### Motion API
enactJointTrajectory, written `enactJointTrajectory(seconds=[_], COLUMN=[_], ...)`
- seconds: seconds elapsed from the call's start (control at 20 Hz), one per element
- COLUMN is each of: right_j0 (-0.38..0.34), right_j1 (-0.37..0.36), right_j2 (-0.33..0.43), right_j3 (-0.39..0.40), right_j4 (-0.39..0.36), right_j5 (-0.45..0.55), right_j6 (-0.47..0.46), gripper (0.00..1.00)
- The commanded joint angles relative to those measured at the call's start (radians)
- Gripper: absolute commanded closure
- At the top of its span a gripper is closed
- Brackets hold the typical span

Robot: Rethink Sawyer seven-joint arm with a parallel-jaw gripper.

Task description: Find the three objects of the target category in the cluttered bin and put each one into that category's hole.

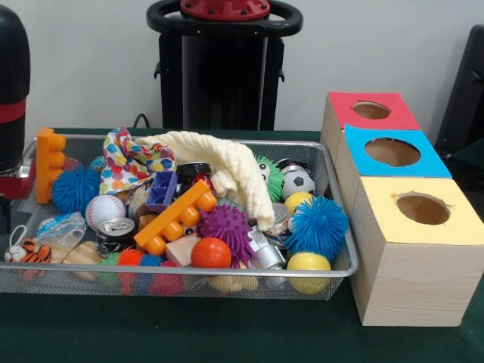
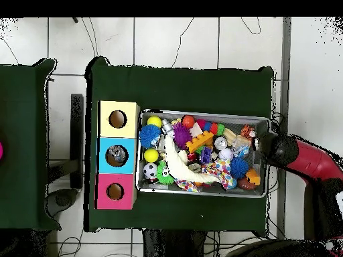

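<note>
A wire mesh bin [image 1: 342, 227] holds a jumble of toys. Among them are a baseball [image 1: 104, 210], a soccer ball [image 1: 298, 181], an orange ball [image 1: 210, 253], two yellow balls [image 1: 308, 271], spiky blue [image 1: 318, 225] and purple [image 1: 226, 229] balls, small cans [image 1: 115, 234], orange building blocks [image 1: 175, 218] and a cream cloth [image 1: 234, 170]. Beside the bin stand three boxes with holes: red [image 1: 371, 110], blue [image 1: 392, 152], yellow [image 1: 423, 209]. My arm [image 1: 13, 91] hangs at the bin's left end. In the overhead view my gripper [image 2: 266, 143] is over the bin's right rim, its state hidden.
A polka-dot cloth [image 1: 132, 162], a second orange block [image 1: 50, 164], another blue spiky ball [image 1: 76, 189] and a small tiger toy [image 1: 30, 251] fill the bin's left part near the arm. A green cloth [image 2: 181, 83] covers the table.
</note>
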Motion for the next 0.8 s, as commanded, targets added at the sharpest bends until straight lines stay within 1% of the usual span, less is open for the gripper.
enactJointTrajectory(seconds=[0.05,0.15,0.35,0.45,0.8], right_j0=[-0.015,0.007,0.045,0.057,0.091], right_j1=[0.050,0.034,-0.026,-0.035,-0.021], right_j2=[0.110,0.091,0.059,0.047,0.023], right_j3=[0.087,0.077,0.081,0.084,0.045], right_j4=[0.033,0.026,0.004,-0.006,-0.016], right_j5=[0.021,0.037,0.081,0.084,0.095], right_j6=[0.056,0.064,0.047,0.043,0.044], gripper=[1.00,1.00,1.00,1.00,1.00])
